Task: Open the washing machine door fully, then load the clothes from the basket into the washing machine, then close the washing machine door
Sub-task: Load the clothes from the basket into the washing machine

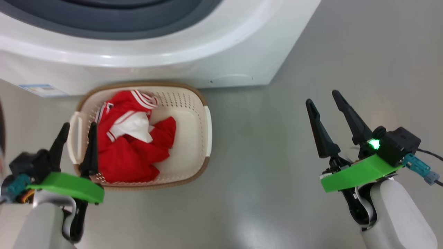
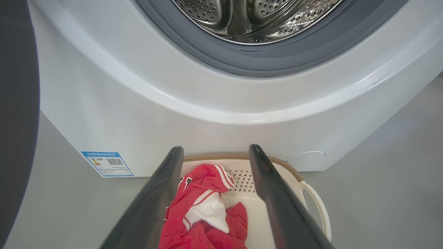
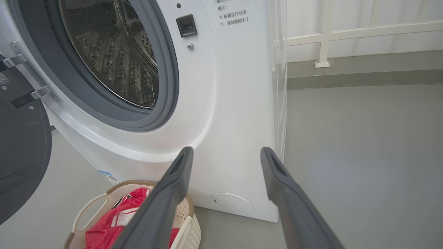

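Note:
The washing machine (image 1: 214,58) stands at the top of the head view, its steel drum (image 2: 256,17) uncovered. The washing machine door (image 3: 20,148) hangs swung open at the machine's left side. On the floor against the machine's front sits the basket (image 1: 145,84), with the red clothes (image 1: 131,152) heaped in its left half. My left gripper (image 1: 79,128) is open above the basket's left handle, its fingers framing the clothes (image 2: 204,211) in the left wrist view. My right gripper (image 1: 322,98) is open and empty over bare floor, well right of the basket.
A blue label sticker (image 2: 107,163) marks the machine's lower left front, and a round flap (image 3: 232,203) sits at its lower right. A white railing (image 3: 325,34) runs along the wall beyond the machine. Grey floor (image 1: 270,173) spreads right of the basket.

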{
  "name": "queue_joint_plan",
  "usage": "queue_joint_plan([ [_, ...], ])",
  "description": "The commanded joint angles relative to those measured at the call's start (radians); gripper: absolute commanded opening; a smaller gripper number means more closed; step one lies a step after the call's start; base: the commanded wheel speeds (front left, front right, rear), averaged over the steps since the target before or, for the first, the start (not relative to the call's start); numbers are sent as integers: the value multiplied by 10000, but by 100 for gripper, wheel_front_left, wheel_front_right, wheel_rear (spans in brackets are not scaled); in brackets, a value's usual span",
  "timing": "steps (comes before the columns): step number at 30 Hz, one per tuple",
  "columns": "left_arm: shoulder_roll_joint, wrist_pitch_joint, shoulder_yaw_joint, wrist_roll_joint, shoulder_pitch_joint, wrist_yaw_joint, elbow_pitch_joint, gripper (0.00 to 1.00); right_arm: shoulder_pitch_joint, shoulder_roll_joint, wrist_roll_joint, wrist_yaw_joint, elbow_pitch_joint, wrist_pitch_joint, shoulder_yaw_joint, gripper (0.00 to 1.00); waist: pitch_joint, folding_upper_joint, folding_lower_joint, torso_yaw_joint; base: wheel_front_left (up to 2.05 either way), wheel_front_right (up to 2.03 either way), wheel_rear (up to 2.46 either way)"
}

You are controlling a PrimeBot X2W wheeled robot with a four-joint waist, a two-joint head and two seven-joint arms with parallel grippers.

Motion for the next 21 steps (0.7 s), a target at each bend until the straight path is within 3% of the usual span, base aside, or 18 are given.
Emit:
queue_joint_plan([
  [1, 540, -122, 286, -124, -355, -27, 72, 100, -72, 80, -74, 16, -298, -46, 166, 100, 592, -1, 0, -298, 0, 0, 0],
  [21, 1265, -122, -1582, -1455, -3537, -27, 3936, 100, -844, 525, -342, 16, -658, -46, 250, 100, 2710, -1, 0, -1080, 0, 0, 0],
])
